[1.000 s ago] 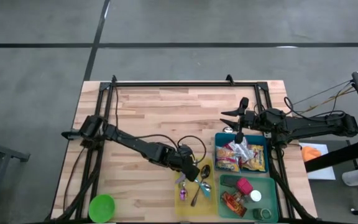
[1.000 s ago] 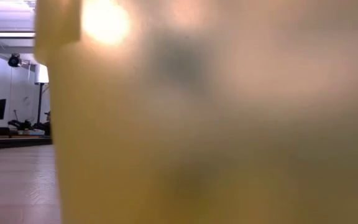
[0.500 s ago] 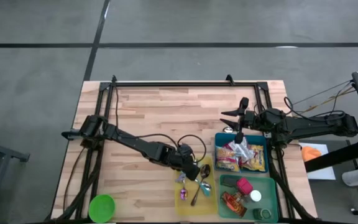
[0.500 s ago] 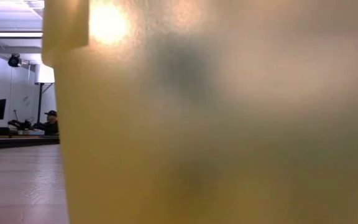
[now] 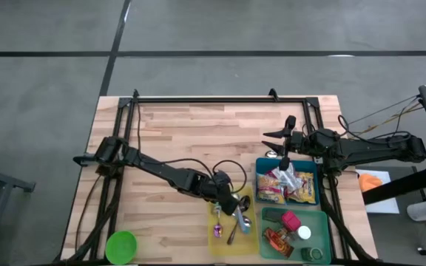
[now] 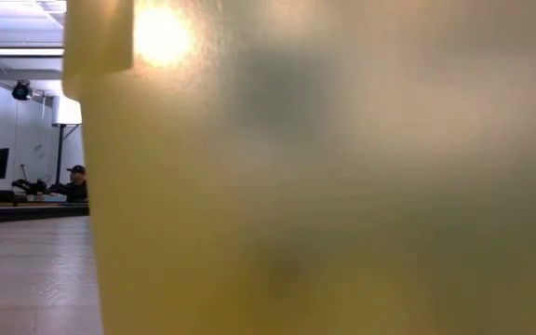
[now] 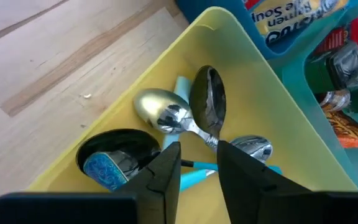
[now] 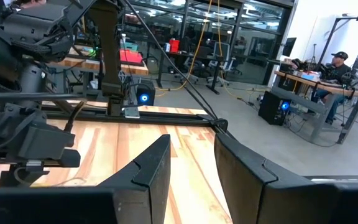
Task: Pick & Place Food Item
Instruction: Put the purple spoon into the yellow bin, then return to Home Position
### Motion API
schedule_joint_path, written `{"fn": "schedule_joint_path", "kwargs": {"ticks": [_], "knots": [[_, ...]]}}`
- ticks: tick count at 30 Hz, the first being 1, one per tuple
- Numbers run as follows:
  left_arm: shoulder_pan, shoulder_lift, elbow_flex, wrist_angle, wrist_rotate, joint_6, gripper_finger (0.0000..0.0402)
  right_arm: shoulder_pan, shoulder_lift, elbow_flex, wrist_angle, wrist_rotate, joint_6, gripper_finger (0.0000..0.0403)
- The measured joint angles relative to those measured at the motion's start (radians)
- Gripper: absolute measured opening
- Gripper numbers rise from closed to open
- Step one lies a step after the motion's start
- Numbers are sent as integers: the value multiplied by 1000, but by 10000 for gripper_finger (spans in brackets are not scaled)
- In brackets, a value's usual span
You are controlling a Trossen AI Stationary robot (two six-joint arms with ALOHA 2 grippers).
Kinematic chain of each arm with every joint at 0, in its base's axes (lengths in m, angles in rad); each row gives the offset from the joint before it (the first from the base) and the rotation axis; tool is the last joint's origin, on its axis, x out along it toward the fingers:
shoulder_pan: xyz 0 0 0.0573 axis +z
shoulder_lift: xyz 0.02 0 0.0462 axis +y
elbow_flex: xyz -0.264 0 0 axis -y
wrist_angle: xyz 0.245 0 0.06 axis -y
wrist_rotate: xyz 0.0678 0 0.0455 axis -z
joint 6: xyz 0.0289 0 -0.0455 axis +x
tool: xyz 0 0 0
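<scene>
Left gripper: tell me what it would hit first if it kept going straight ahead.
Probably the spoons lying in the yellow bin; the left gripper points right at them, though depth is hard to judge.

A blurred yellow wall [image 6: 324,186] fills nearly the whole low view and hides most of the table and both arms there. In the left wrist view the spoon handles [image 7: 213,144] disappear behind the dark fingers [image 7: 166,177], and the snack packets [image 7: 291,18] are cut off by the edge.

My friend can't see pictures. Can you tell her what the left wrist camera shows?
The left gripper hangs over a yellow bin, jaws slightly apart above shiny metal spoons and a light blue handle. Beside it sit a blue bin and a teal bin with food packets.
</scene>
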Motion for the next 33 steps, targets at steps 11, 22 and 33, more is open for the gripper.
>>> {"fn": "schedule_joint_path", "kwargs": {"ticks": [11, 22, 33], "knots": [[-8, -80, -1, 58, -63, 374, 108, 0, 0, 0, 0, 0, 0, 121], [64, -164, -2, 106, -91, 696, 105, 0, 0, 0, 1, 0, 0, 121], [125, -277, -21, 66, -75, 918, 86, 0, 0, 0, 1, 0, 0, 121]]}}
